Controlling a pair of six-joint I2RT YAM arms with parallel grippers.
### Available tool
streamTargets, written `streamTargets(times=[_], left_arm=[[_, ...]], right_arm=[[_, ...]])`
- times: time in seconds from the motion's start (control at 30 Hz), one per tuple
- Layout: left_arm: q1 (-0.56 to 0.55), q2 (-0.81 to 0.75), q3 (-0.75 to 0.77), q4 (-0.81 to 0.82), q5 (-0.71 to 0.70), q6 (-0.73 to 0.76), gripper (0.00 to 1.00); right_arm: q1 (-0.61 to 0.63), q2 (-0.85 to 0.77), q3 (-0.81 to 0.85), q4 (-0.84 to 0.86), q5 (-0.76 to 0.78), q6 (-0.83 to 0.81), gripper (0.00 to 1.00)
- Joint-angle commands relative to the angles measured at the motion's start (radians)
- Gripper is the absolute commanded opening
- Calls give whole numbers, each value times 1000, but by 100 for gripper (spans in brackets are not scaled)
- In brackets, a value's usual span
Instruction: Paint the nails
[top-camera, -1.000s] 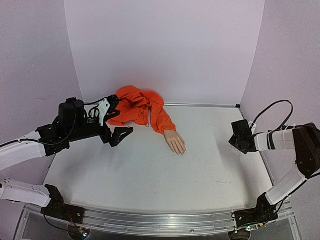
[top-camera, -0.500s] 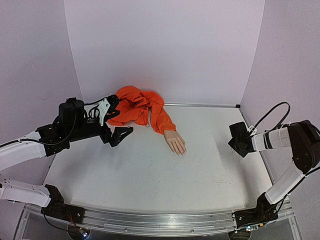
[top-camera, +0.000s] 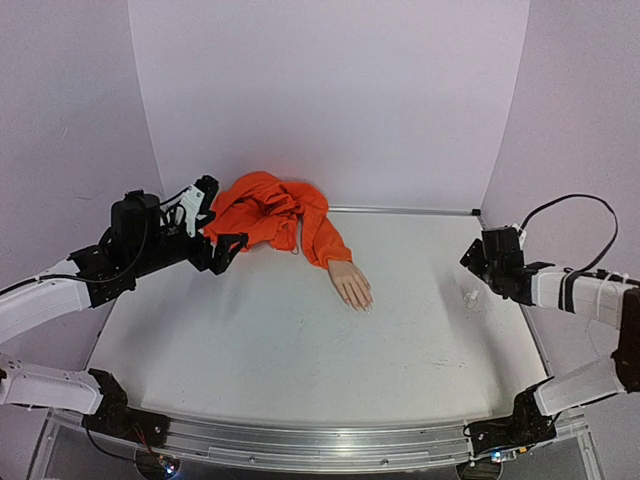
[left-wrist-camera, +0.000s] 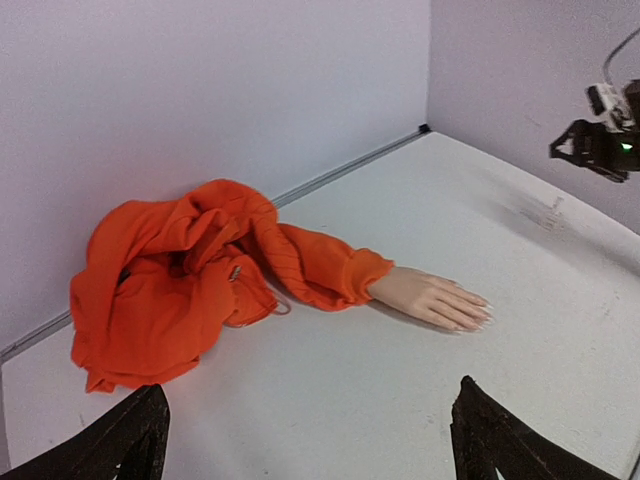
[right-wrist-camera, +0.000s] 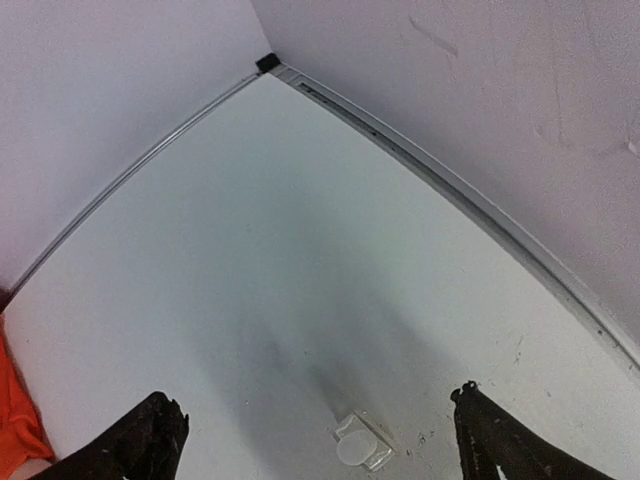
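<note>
Item, one: flesh-coloured mannequin hand (top-camera: 351, 285), lay flat at centre of the top view on the white bench (top-camera: 300, 350). Its tiny pale nails (left-wrist-camera: 478, 318) were at the fingertips and too small to count. One crumpled orange sleeve (top-camera: 270, 212) lay to its upper left. One small clear whitish bottle (right-wrist-camera: 360, 443) lay at right. Two claws: left claw (left-wrist-camera: 310, 410) and right claw (right-wrist-camera: 315, 408) were both spread wide, grasping nothing.

Your left gripper (left-wrist-camera: 310, 398) spread wide, arm reaching back-left, your right gripper (right-wrist-camera: 315, 400) also wide apart, low at the right side.
</note>
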Motion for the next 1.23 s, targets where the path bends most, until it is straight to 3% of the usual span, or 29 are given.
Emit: streamTargets(times=[0.0, 0.2, 0.43, 0.9, 1.2], left_arm=[[129, -74, 45, 29, -124, -77, 99], [336, -162, 161, -96, -215, -113, 100], [459, -206, 289, -241, -262, -89, 100], [470, -270, 334, -236, -196, -42, 99], [470, -288, 315, -235, -186, -41, 99]], right_arm=[[-1, -197, 10, 20, -104, -280, 98], [-14, -421, 93, 9, -336, -532, 98], [-15, -508, 262, -143, -375, -637, 98], [-15, -542, 383, -234, -303, -618, 98], [-15, -576, 367, -224, -274, -585, 98]])
